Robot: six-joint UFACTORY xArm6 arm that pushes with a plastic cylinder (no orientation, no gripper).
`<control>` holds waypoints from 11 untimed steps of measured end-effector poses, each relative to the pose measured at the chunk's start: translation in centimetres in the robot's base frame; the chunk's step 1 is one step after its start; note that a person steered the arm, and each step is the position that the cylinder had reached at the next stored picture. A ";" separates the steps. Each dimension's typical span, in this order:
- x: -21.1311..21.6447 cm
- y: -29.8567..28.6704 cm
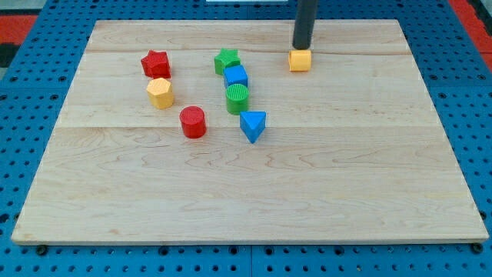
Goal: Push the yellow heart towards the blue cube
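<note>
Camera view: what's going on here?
My tip sits just above the yellow heart near the view's top, touching or nearly so. The blue cube is off to the view's left, between the green star and green cylinder. A clear gap separates heart and cube, so the push toward the cube isn't done.

The rod enters from the top edge of the frame, right of centre, and runs nearly vertical, leaning very slightly toward the view's left at its lower end. It is straight, dark and uniform in width. My tip [300, 48] sits in the upper part of the frame, at board level. No other arm section is visible.
</note>
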State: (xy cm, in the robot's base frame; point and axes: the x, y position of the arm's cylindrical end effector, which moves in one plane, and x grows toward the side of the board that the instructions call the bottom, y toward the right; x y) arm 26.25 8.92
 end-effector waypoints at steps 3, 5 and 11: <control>8.7 12.3; 12.5 17.6; 3.4 2.7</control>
